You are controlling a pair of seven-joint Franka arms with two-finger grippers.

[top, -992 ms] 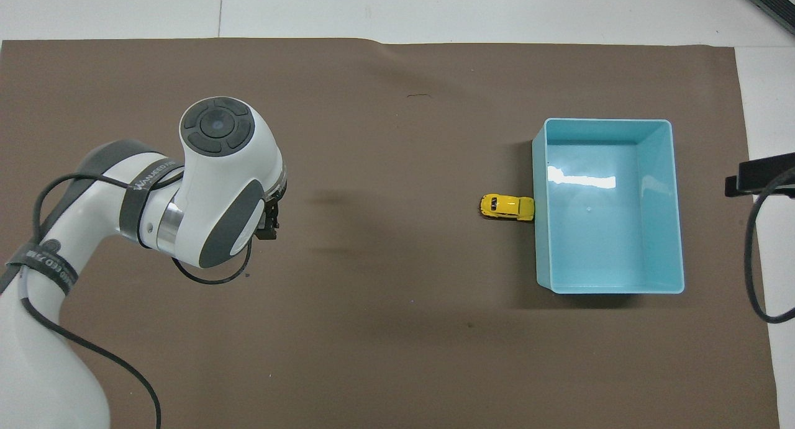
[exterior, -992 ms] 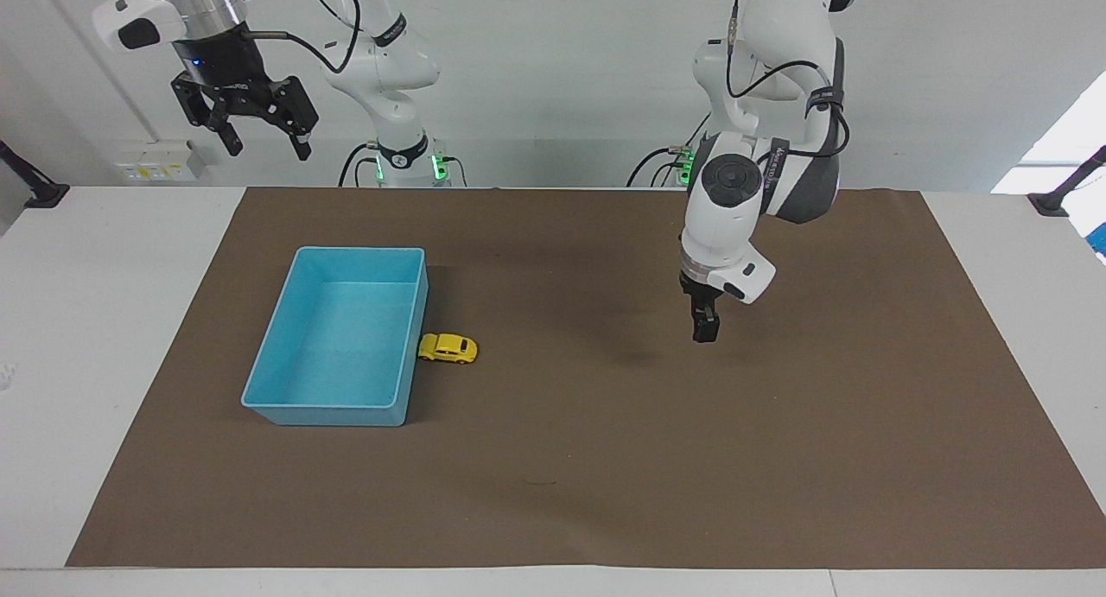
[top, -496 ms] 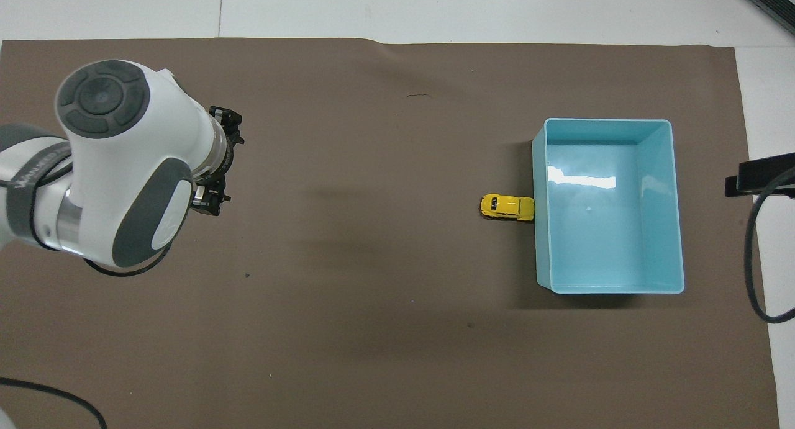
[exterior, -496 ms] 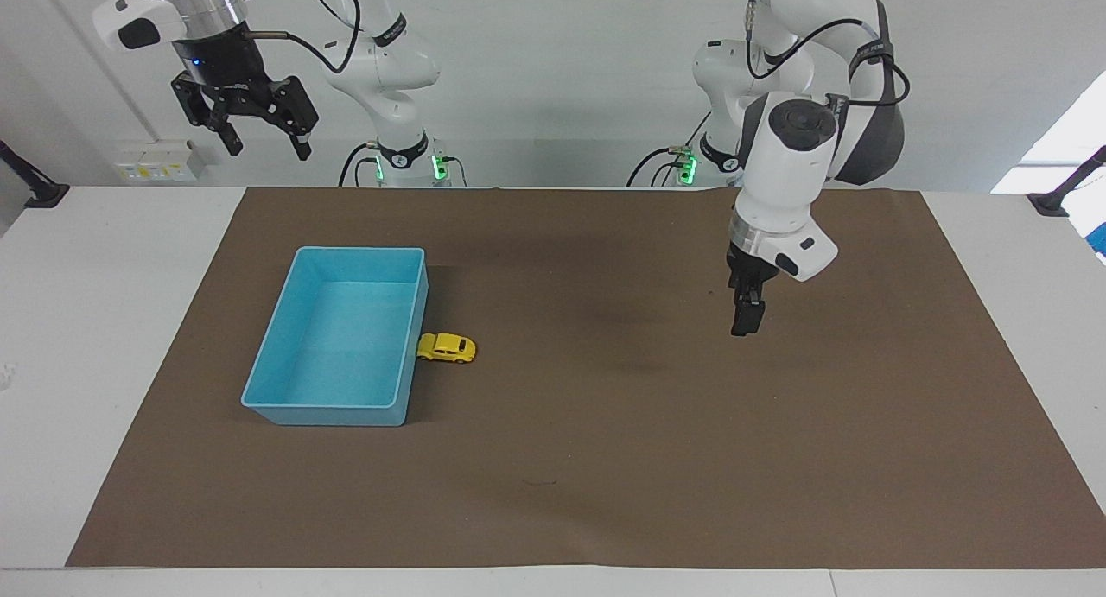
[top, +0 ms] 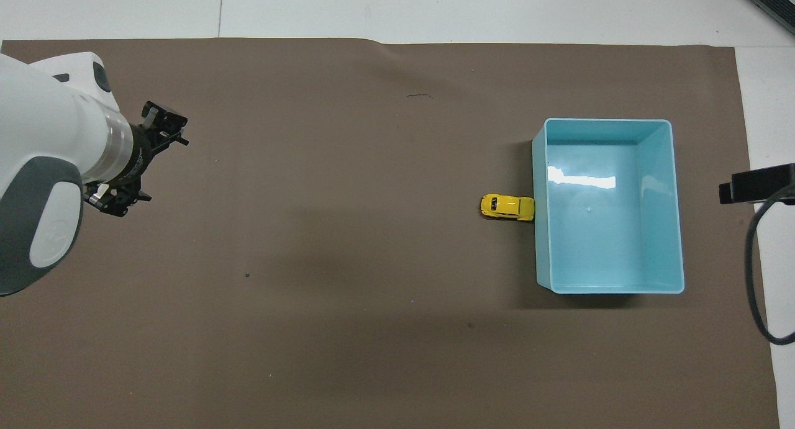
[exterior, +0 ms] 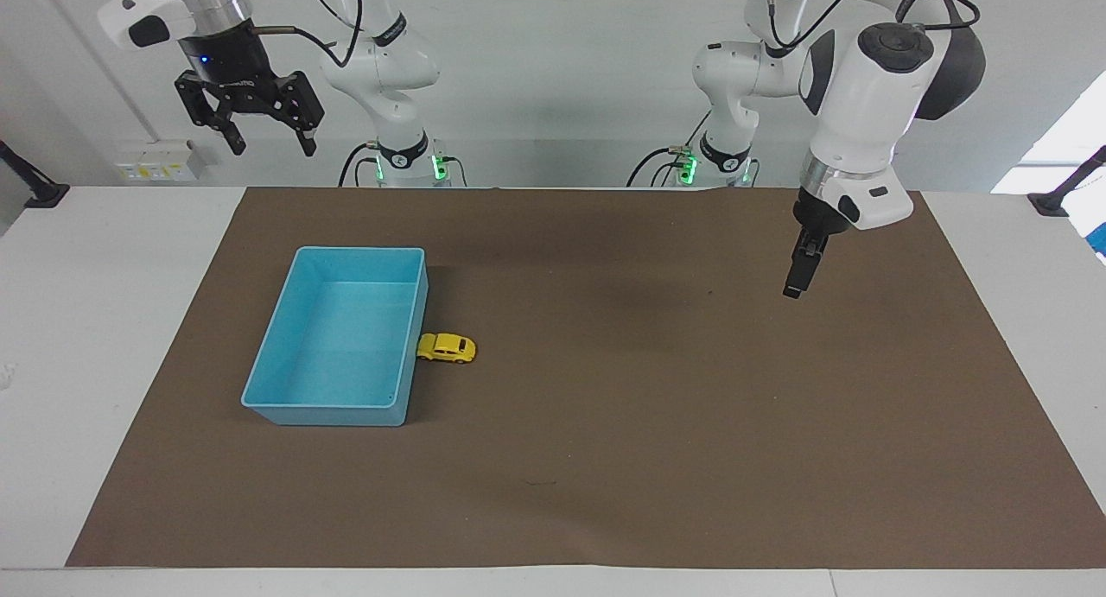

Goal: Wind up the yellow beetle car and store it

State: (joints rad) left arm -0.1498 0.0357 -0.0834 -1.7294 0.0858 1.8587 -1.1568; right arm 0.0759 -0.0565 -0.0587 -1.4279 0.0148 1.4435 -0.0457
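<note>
Facing view: we see the left gripper (exterior: 795,279) up over the bare brown paper mat (exterior: 657,424) at the left arm's end of the table. A second ago it hung lower and closer to the middle of the mat, so it has lifted and pulled back toward its own end. It is seen edge-on here, nothing between its fingers. The right gripper (exterior: 266,141) is high in the air off the mat's corner at the right arm's end, fingers spread wide, empty; it has hardly moved. That arm waits. The tiny bright yellow beetle-shaped toy car (exterior: 447,348) sits on the mat, one end touching the outer long wall of the open light blue rectangular plastic bin (exterior: 333,411), on the side toward the left arm. Car and bin are where they were. We see nothing inside the bin.

Overhead view: the left gripper (top: 144,162) shows both fingers well apart, holding nothing, over the mat (top: 348,329) near its edge at the left arm's end. Earlier the arm's white body covered more of the mat's middle; now it is at the picture's edge. The car (top: 507,207) lies against the bin wall (top: 540,230), unchanged. Between car and left gripper the mat is open. The bin stands close to the mat's edge at the right arm's end. Only a dark piece of the right arm shows at that edge, so we cannot tell its fingers here.
</note>
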